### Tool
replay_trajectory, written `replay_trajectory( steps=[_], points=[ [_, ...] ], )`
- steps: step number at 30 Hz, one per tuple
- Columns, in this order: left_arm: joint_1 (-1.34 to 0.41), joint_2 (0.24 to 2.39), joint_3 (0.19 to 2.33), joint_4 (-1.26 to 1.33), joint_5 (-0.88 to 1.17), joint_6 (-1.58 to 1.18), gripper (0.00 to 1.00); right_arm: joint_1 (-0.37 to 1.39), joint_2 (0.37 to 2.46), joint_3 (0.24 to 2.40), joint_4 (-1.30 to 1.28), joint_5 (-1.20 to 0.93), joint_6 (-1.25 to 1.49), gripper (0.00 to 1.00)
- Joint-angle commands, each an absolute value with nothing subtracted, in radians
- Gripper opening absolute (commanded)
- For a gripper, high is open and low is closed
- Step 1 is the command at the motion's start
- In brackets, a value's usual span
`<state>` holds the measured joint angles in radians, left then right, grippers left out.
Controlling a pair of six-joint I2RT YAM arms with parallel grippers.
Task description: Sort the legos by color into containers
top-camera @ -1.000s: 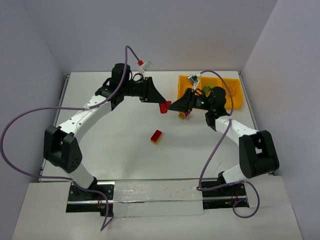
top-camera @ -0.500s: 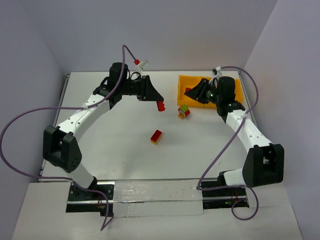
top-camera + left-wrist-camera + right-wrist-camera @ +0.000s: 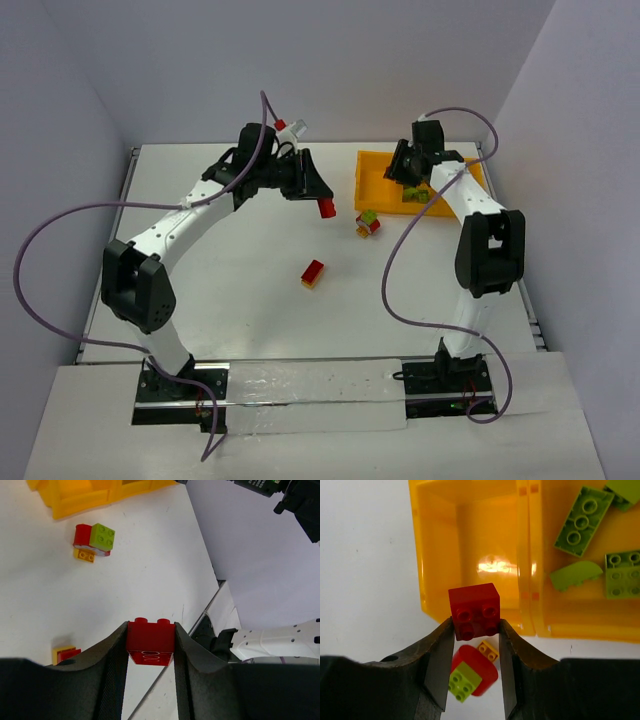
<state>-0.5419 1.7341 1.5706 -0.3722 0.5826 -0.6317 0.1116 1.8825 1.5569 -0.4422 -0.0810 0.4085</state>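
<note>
Left claw (image 3: pixel 150 629) around red brick (image 3: pixel 150 639)

Tray (image 3: pixel 372 185) sits far right on the surface (image 3: pixel 230 270), loose bricks (image 3: pixel 582 515) in its second compartment. Brick cluster (image 3: pixel 368 223) lies just before its left end; stacked pair (image 3: pixel 313 273) nearer, further left. Left claw (image 3: pixel 150 630) holds one brick (image 3: pixel 150 639) left of the tray, right claw (image 3: pixel 475 625) another brick (image 3: pixel 474 605) above its left end.

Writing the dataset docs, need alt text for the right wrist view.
The right gripper holds a red brick at the rim of the yellow tray, by an empty compartment; the next compartment holds green bricks. A small cluster of bricks in red, green and yellow lies on the white table beneath the gripper.
</note>
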Motion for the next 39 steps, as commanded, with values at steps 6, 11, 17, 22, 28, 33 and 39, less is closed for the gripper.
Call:
replay_trajectory(
  steps=[6,11,17,22,28,33,39],
  points=[
    [-0.548,1.838,1.752,-0.420,0.468,-0.672,0.00,0.127,1.999,1.744,-0.492,-0.083,0.368,0.20],
    [-0.548,1.934,1.890,-0.447,0.454,-0.702,0.00,0.130,2.058,1.842,-0.527,-0.088,0.359,0.54],
    [-0.548,2.042,2.040,-0.486,0.471,-0.704,0.00,0.130,2.040,1.882,-0.553,-0.082,0.351,0.73],
    [-0.548,2.060,2.046,-0.477,0.443,-0.721,0.00,0.130,1.914,1.809,-0.545,-0.054,0.356,0.71],
    [-0.550,2.162,2.124,-0.408,0.432,-0.802,0.00,0.127,1.578,1.458,-0.437,0.074,0.431,0.72],
    [-0.552,2.319,2.302,-0.343,0.444,-0.848,0.00,0.127,1.283,1.182,-0.408,0.159,0.469,0.72],
    [-0.551,2.422,2.301,-0.034,0.449,-0.888,0.00,0.127,0.993,0.989,-0.447,0.188,0.473,0.73]
  ],
)
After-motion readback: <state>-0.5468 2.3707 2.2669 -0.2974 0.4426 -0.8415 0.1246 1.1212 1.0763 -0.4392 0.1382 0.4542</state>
